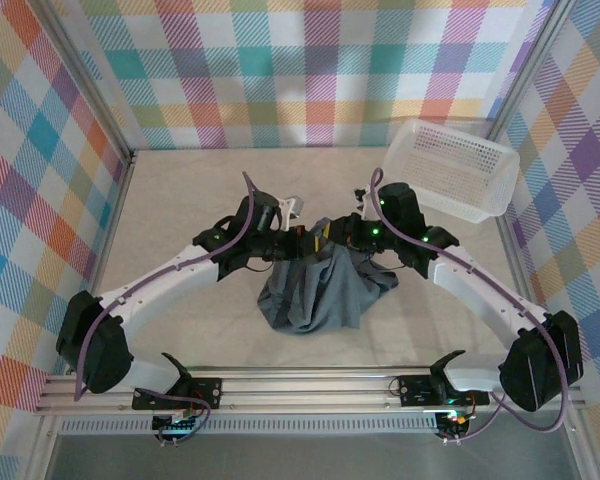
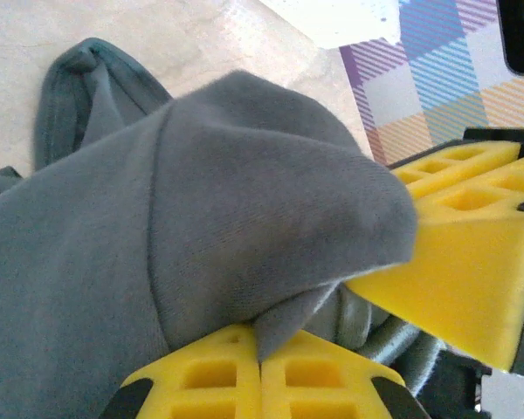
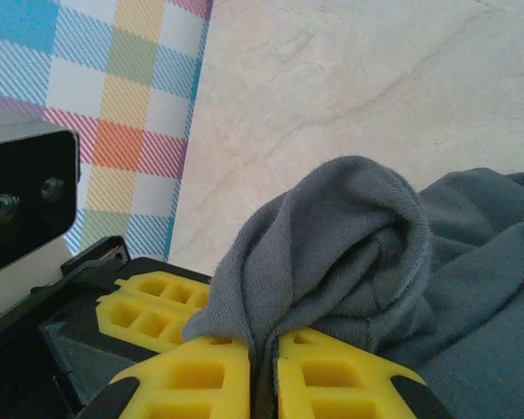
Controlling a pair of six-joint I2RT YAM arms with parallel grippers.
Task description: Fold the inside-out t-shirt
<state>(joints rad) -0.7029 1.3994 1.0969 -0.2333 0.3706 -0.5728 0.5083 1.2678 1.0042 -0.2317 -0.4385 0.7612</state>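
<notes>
Clamping t-shirt (image 1: pixel 315 295), left pincer (image 2: pixel 260 351), right pincer (image 3: pixel 264 351); overhead, basket (image 1: pixel 450 172)

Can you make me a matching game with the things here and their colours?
Things:
1. t-shirt
2. basket
3. table
4. back wall

Colours:
A. white
B. checked in many colours
C. sandy beige
D. dark grey

Pairs: 1-D, 2-A, 3-C, 4-B
</notes>
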